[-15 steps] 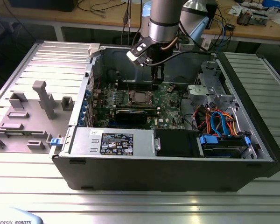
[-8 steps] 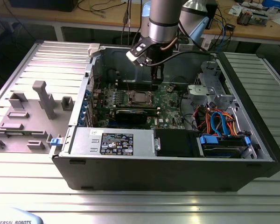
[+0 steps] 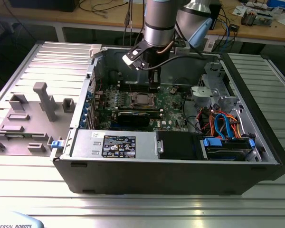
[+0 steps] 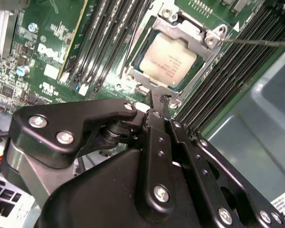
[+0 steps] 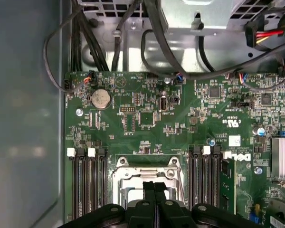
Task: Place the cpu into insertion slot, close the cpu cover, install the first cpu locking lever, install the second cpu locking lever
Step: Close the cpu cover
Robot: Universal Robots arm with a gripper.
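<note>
pc case [image 3: 180, 175] lies open on the table [image 3: 133, 209], roughly mid-table, grey fixture blocks [image 3: 45, 99] toward the edge at the exterior view's left. arm reaches down into the case.

cpu [image 4: 170, 59] sits in the insertion slot [image 3: 131, 99] on the green motherboard [image 5: 147, 118], between the two banks of black memory slots [image 5: 88, 185]. cpu cover [image 4: 203, 59] looks down, its frame around the chip's silvery top.

tool [image 4: 159, 102] is clenched, fingers pressed flat together with only a seam between them, nothing visible in the grip. tips are over one edge of the slot; can't tell if they touch the frame.

hard to read:
- thin lever rod [image 4: 256, 42] runs off from a corner tab of the slot, far end cut off, latched or not unclear
- first wrist view: tool [image 5: 154, 183] covers much of the slot, its near half is cut off
- exterior view: tool [image 3: 155, 88] tips blend into dark parts behind the slot
</note>
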